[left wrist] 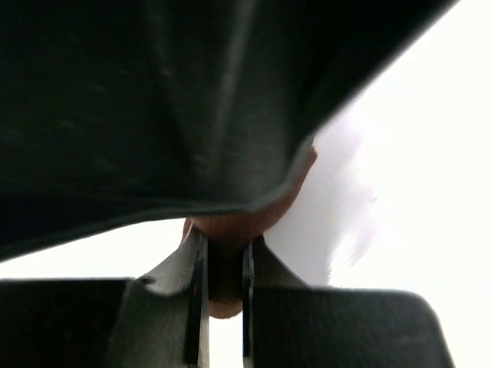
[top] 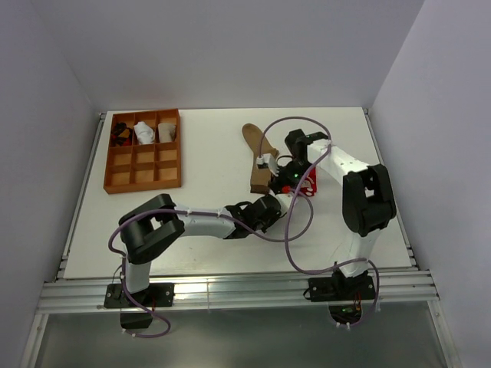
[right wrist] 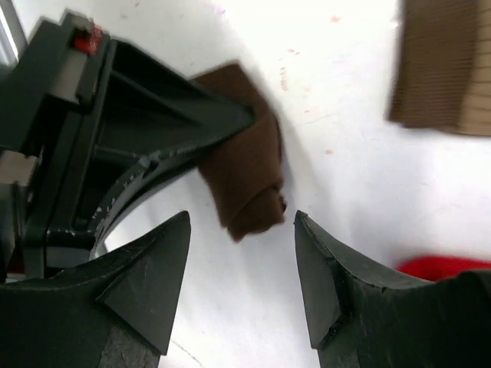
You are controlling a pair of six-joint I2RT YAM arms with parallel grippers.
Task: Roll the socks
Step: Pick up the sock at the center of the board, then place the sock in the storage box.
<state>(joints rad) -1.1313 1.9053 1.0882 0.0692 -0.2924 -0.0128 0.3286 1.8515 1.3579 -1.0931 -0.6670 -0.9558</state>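
A dark brown sock, partly rolled at its end, lies on the white table. My left gripper is shut on this sock, which shows pinched between the two fingers. In the right wrist view the left gripper's black body covers the sock's far part. My right gripper is open, and its two jaws stand on either side of the rolled end, close above it. In the top view both grippers, left and right, meet at the table's middle. A second, lighter ribbed brown sock lies flat just beyond them.
A brown compartment tray stands at the back left with rolled socks in its top row. A red object lies under the right arm and also shows in the right wrist view. Cables loop over the table's middle.
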